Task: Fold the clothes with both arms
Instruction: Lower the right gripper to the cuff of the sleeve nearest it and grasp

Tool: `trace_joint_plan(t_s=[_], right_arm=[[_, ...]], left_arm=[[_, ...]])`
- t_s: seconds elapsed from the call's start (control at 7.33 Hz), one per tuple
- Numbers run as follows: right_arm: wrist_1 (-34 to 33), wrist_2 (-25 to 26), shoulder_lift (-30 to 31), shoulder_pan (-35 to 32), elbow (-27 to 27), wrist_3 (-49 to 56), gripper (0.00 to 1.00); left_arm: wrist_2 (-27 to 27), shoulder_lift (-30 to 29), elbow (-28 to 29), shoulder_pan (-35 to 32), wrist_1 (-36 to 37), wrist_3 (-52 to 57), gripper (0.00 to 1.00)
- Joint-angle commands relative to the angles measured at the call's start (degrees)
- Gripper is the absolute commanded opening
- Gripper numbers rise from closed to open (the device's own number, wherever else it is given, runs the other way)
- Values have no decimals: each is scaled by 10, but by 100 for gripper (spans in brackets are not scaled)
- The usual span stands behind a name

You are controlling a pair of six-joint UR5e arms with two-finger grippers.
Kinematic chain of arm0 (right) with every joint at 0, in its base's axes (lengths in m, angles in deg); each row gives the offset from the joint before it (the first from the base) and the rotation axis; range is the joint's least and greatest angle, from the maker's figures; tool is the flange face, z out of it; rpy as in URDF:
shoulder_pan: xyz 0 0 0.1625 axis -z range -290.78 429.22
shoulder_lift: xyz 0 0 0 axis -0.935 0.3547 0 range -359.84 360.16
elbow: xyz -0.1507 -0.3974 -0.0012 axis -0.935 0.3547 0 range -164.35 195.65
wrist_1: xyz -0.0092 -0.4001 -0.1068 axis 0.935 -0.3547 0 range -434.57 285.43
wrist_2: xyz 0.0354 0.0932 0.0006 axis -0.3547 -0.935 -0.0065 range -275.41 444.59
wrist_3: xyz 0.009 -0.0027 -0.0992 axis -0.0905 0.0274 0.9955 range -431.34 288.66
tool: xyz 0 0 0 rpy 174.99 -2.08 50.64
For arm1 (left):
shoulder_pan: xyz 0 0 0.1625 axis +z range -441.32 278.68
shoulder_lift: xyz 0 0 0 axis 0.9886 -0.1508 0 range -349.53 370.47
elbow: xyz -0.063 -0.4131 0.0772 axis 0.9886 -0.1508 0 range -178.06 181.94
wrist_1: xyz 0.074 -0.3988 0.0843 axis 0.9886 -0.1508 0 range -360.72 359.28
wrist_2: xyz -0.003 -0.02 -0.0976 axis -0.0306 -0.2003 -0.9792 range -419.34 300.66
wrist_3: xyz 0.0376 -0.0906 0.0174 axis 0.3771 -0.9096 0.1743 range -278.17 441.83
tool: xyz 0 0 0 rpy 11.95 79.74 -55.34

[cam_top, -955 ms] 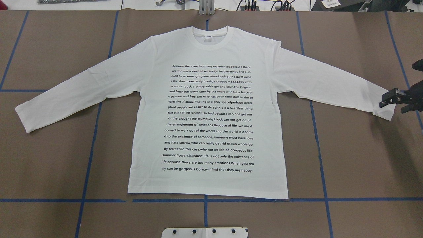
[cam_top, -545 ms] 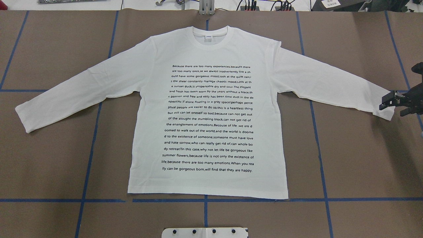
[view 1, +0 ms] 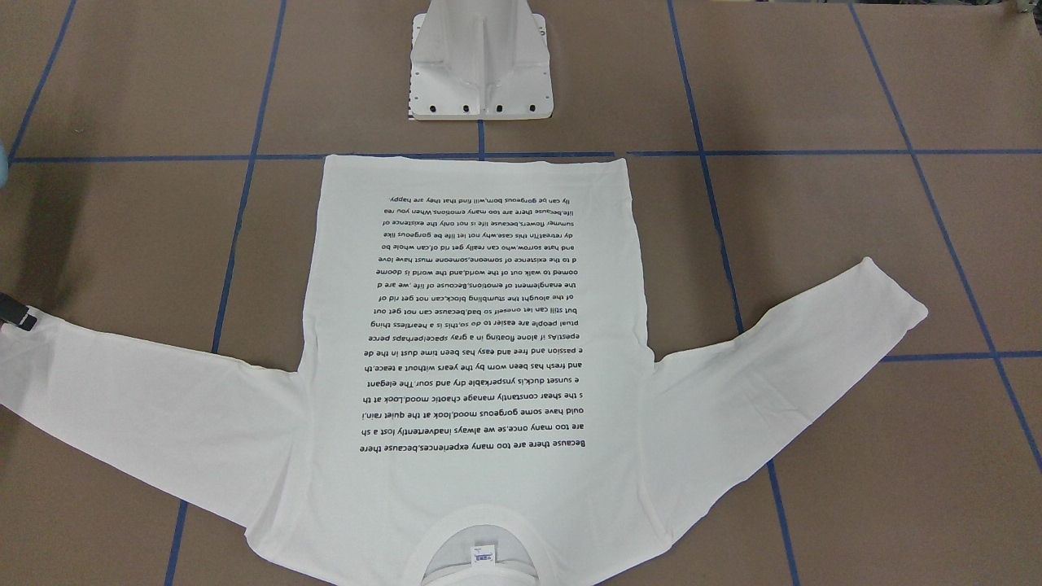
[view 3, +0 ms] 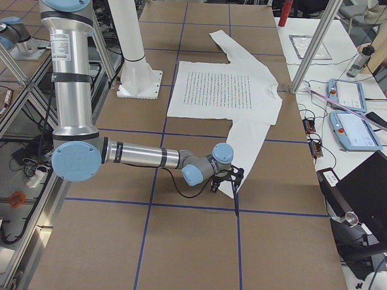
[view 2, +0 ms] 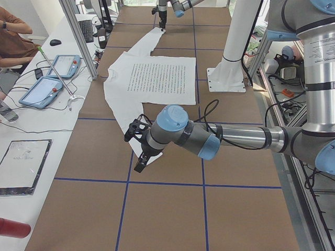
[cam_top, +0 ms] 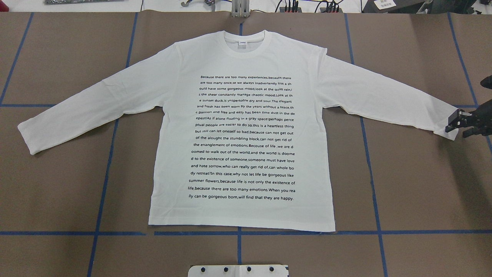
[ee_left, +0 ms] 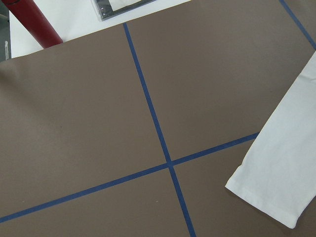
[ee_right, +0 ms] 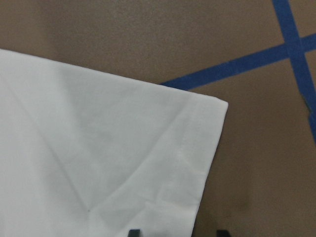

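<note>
T-shirt (cam_top: 240,134) front, black print below collar (cam_top: 246,51); first line: "Because there are too many experiences,because there"; last line ends "will find that they are happy."; neck label (cam_top: 242,43) inside collar illegible

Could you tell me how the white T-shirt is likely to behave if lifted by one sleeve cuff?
Probably floppy: the T-shirt lies flat with soft creases near the cuff. Likely light, thin cloth, so the sleeve would drape from the right gripper.

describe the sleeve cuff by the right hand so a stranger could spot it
On the brown table, a white long-sleeved T-shirt with black printed text lies flat. Follow the sleeve on the robot's right to its cuff. Only this cuff has the black right hand open at its edge.
</note>
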Motion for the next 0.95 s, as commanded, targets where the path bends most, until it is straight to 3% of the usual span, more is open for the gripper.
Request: trace_joint_plan(t_s=[0.0, 0.14, 0.55, 0.82], right_arm=[[0, -1, 0, 0, 4, -1, 17], [0, -2, 0, 0, 4, 0, 0], [2, -38, 0, -18, -10, 1, 0], [0, -39, 0, -22, -71, 0, 0]], left_arm=[[-1, 0, -8, 0, 1, -2, 100], [-1, 0, -10, 0, 0, 0, 100], [-1, 0, -12, -1, 0, 0, 100], [-1, 0, -13, -1, 0, 0, 100]])
